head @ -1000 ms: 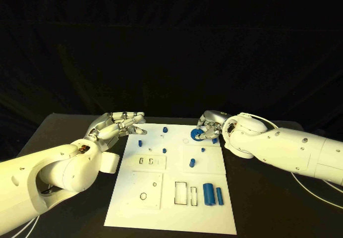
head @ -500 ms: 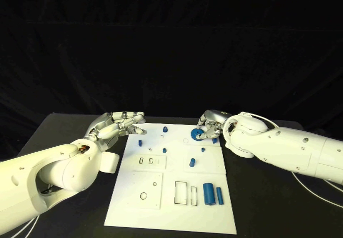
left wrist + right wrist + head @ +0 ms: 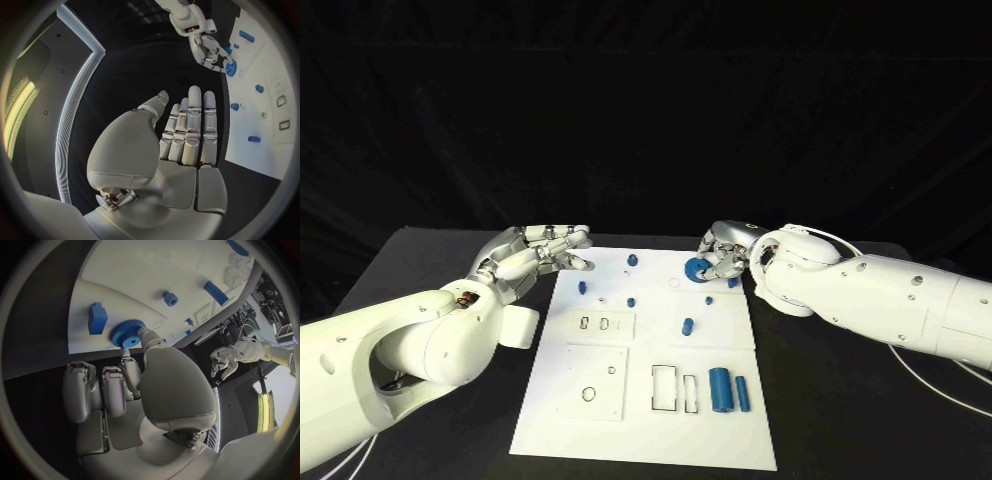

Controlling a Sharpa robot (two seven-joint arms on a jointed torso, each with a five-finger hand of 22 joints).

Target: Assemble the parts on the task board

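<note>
The white task board [image 3: 646,420] lies in the middle of the black table. At its far right part my right hand [image 3: 723,256] pinches a blue gear [image 3: 692,267] between thumb and a fingertip, low over the board; the gear [image 3: 127,334] also appears in the right wrist view, with a blue block [image 3: 97,318] close beside it. My left hand [image 3: 531,255] hovers at the board's far left edge with straight fingers and holds nothing; its palm [image 3: 181,145] is bare in the left wrist view, where the right hand [image 3: 209,49] and gear [image 3: 231,68] also appear.
Other blue parts lie on the board: a peg [image 3: 632,261] at the far end, a short piece [image 3: 687,326] in the middle, a cylinder [image 3: 720,390] and a bar [image 3: 743,396] at the near right. Rectangular slots [image 3: 678,390] sit beside them.
</note>
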